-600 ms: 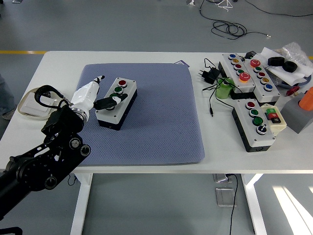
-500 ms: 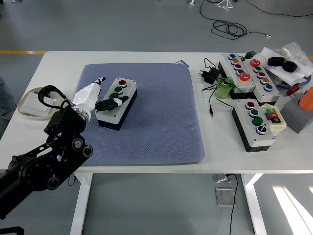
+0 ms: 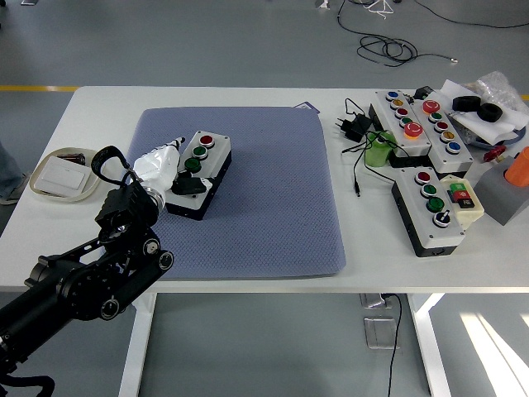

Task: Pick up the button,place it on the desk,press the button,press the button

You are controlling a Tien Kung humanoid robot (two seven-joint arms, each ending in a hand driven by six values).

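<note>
the left hand [image 3: 169, 169] has slid in over the near end of the button box [image 3: 198, 173] since a moment ago, and the arm has swung in with it. one dark fingertip now looks planted on the box's near end, below the green button; earlier it hovered higher, beside the green one. the box sits flat on the blue mat [image 3: 273, 207] toward the worktop's left edge, so i'd say the placing is done and a press is under way. the fingers hold nothing; most are tucked behind the white palm, so their curl is hard to read. the right hand is nowhere in sight.
</note>
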